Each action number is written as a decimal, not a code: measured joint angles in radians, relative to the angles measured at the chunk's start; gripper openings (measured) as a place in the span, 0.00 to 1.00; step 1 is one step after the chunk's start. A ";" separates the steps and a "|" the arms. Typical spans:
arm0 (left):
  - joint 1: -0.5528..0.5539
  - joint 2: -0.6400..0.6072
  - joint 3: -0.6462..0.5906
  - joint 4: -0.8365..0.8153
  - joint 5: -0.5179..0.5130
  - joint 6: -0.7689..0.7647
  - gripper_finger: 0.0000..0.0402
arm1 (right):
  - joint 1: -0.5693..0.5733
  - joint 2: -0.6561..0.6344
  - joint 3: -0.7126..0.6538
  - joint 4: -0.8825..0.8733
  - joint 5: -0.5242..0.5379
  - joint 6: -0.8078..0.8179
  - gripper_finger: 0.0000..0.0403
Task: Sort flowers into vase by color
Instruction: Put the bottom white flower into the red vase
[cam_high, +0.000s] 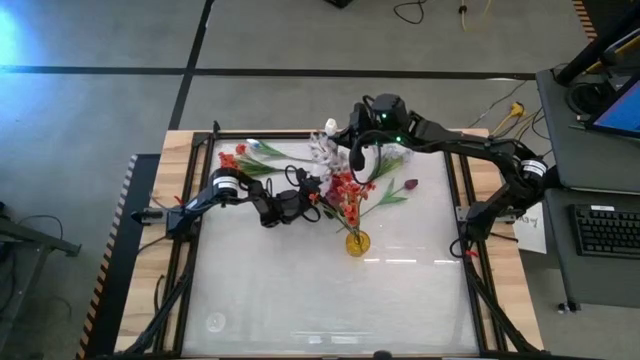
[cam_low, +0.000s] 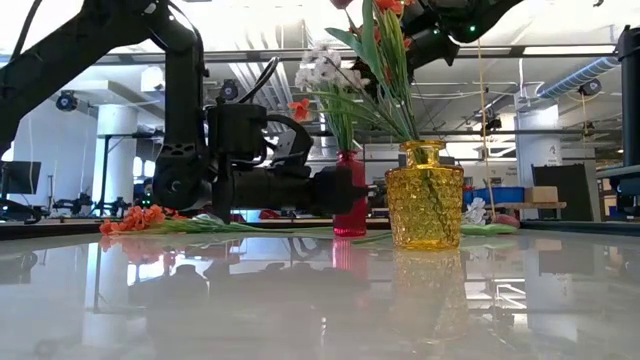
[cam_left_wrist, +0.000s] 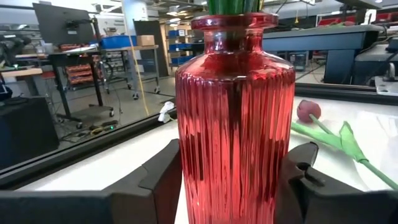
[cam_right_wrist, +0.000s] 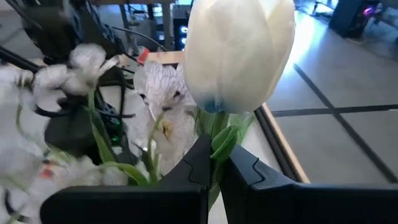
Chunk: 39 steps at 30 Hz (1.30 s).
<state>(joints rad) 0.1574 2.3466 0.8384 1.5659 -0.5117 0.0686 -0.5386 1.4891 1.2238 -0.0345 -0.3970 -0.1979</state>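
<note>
Left pincer (cam_left_wrist: 233, 180) straddled red vase (cam_left_wrist: 234, 112) at tabletop centre, fingers flanking, contact unclear. Right pincer (cam_right_wrist: 214, 163) pinched white tulip (cam_right_wrist: 239, 53) stem at 12 o'clock; next: lower it into matching vase.

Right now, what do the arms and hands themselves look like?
Both arms are black and jointed, with black cables looping along them. The left hand has two broad matte black fingers; the right hand matches. The right arm's wrist shows a small green light.
</note>
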 joint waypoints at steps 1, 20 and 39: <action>0.000 0.000 -0.003 0.001 0.000 0.000 0.41 | 0.002 0.000 -0.001 0.000 0.015 -0.008 0.03; -0.001 -0.002 -0.016 0.007 0.000 0.019 0.41 | 0.001 0.000 -0.065 0.049 0.038 -0.059 0.03; 0.000 -0.001 -0.024 0.006 -0.005 0.019 0.41 | -0.007 -0.019 -0.013 -0.077 0.033 0.051 0.30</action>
<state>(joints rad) 0.1574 2.3453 0.8148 1.5719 -0.5167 0.0872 -0.5455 1.4696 1.2108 -0.1111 -0.3641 -0.1468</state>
